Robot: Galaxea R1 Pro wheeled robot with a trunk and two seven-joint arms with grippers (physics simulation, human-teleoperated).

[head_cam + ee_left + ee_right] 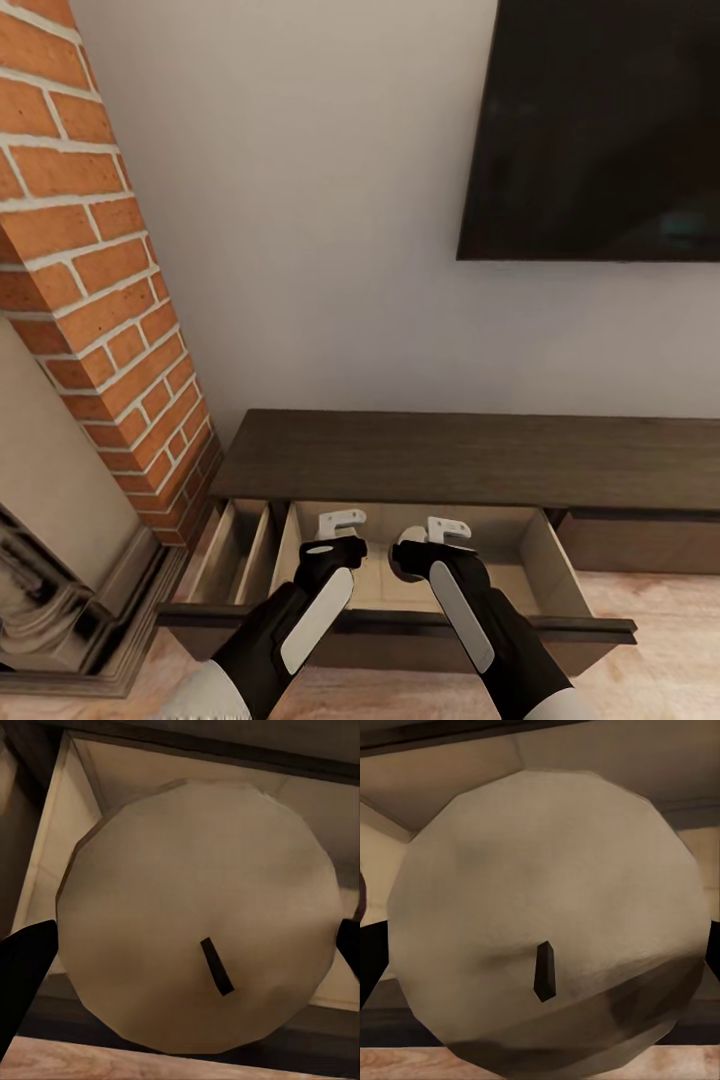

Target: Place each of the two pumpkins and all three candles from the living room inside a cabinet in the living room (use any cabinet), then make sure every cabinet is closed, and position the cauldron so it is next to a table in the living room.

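Note:
The cabinet [470, 455] is a long low dark-brown console against the wall, with a wide drawer [545, 565] pulled out to show its pale wood inside. Both arms hang over this drawer. My left gripper [338, 548] is shut on a candle [195, 915], whose round olive-tan top and dark wick sit between the black fingers [22, 975]. My right gripper [428, 555] is shut on another candle [547, 915], wick facing the camera, with a dark finger [371, 960] at its side. Both candles are held above the drawer's interior. The pumpkins and the cauldron are out of view.
A narrow compartment [235, 560] stands open at the left inside the wide drawer. A brick fireplace column [100, 300] and its stone base [60, 600] crowd the left. A dark TV [600, 130] hangs on the wall. The drawer's dark front [560, 630] juts over the wooden floor [670, 680].

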